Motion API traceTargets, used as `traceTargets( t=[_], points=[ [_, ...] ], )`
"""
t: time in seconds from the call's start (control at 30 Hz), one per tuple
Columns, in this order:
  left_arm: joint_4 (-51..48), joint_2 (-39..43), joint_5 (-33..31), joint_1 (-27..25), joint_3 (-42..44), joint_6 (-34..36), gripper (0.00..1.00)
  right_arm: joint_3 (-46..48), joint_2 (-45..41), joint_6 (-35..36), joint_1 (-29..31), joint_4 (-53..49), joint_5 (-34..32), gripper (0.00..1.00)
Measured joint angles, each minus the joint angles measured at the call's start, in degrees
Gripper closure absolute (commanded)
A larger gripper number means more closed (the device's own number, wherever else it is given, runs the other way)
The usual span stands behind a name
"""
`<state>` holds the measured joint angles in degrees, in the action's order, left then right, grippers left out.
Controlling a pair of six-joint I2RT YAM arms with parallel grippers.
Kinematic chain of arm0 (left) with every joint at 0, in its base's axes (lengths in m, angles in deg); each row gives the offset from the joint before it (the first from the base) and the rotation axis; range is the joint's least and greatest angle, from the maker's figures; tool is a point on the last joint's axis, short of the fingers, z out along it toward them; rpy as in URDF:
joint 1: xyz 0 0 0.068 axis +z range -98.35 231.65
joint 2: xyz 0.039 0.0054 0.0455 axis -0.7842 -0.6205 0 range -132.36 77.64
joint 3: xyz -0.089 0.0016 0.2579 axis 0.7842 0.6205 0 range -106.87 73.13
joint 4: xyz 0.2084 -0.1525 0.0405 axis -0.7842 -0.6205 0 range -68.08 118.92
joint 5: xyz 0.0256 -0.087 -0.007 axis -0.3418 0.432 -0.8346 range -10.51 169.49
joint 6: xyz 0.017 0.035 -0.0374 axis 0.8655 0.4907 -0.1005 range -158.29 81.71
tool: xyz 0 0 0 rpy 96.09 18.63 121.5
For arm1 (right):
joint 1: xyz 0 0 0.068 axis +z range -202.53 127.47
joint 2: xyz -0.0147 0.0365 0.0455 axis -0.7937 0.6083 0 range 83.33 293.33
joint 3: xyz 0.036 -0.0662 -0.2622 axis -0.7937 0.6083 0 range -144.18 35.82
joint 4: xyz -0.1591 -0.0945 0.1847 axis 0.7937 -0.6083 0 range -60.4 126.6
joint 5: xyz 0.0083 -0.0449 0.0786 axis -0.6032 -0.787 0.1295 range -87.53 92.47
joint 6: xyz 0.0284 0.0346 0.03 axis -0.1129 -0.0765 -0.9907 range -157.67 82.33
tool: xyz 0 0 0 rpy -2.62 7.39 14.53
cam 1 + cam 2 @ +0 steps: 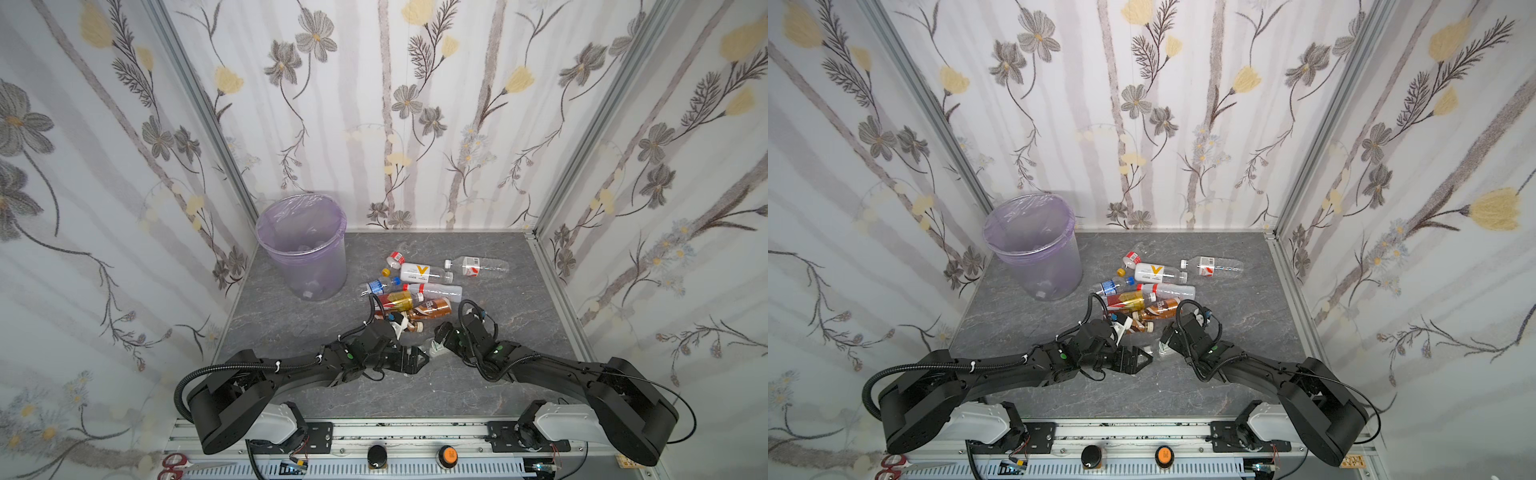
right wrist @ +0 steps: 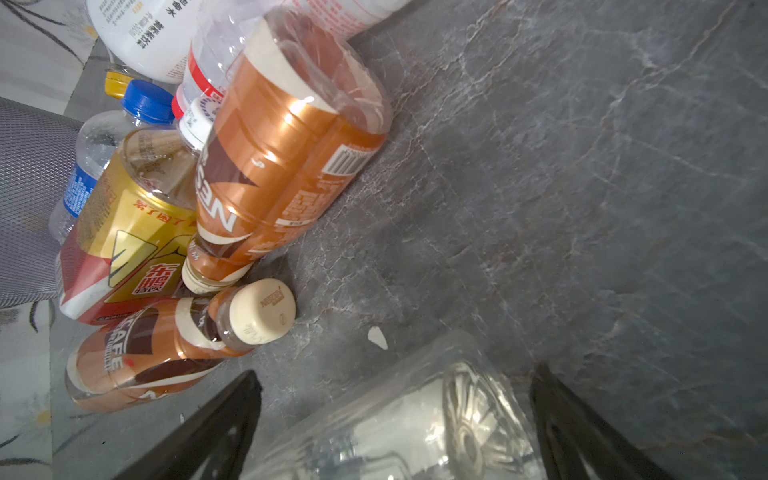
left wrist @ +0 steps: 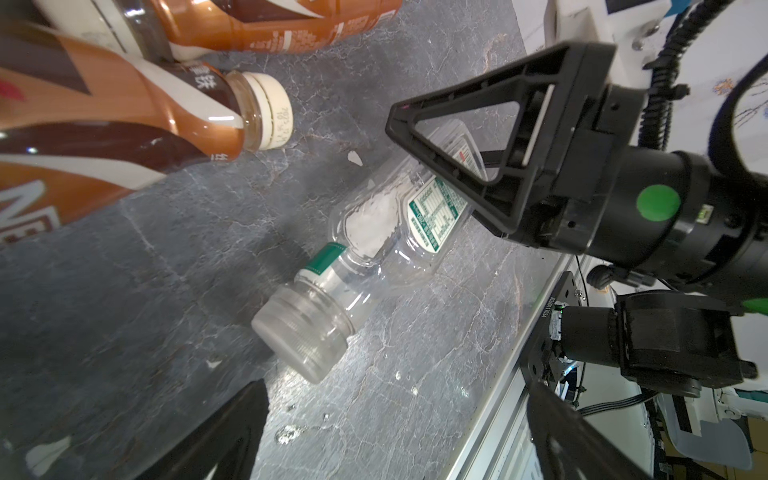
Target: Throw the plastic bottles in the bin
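Observation:
The bin [image 1: 301, 245] [image 1: 1034, 245] stands at the back left, pale purple with a clear liner. The plastic bottles lie heaped mid-table: brown coffee ones [image 1: 432, 309] [image 2: 286, 166], a red-and-gold one [image 1: 395, 300] [image 2: 124, 249], a white one [image 1: 422, 272], a clear one [image 1: 478, 266]. A lone clear green-labelled bottle [image 1: 434, 348] [image 3: 374, 245] lies nearer the front. My right gripper [image 1: 441, 334] [image 2: 397, 372] is open, its jaws astride this bottle's base. My left gripper [image 1: 411, 357] [image 3: 395, 384] is open just short of its cap [image 3: 299, 332], with nothing between the jaws.
Flowered walls close in the table on three sides. A metal rail [image 1: 415, 432] runs along the front with a black knob [image 1: 377, 456] and an orange button [image 1: 446, 455]. Red-handled scissors [image 1: 174, 465] lie at the front left. Some bottles show through the bin's wall [image 1: 309, 293].

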<state>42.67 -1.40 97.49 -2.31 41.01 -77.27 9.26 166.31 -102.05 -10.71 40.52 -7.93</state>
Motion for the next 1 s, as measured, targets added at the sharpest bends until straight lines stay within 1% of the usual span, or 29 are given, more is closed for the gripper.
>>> traceTargets(
  t=[0.17, 0.6, 1.0],
  points=[
    [0.4, -2.3, 0.0, 0.0, -0.5, 0.0, 0.0, -1.1, 1.4, -0.5, 0.0, 1.4, 0.6, 0.0],
    [0.4, -4.3, -1.5, 0.1, -0.6, 0.0, 0.0, -7.1, 6.7, 0.0, -0.6, 1.9, -0.5, 0.0],
    [0.6, -7.9, -1.9, 0.0, -4.9, 0.0, 0.0, -7.7, 7.7, 1.1, -5.1, 3.2, 0.1, 0.0]
  ],
)
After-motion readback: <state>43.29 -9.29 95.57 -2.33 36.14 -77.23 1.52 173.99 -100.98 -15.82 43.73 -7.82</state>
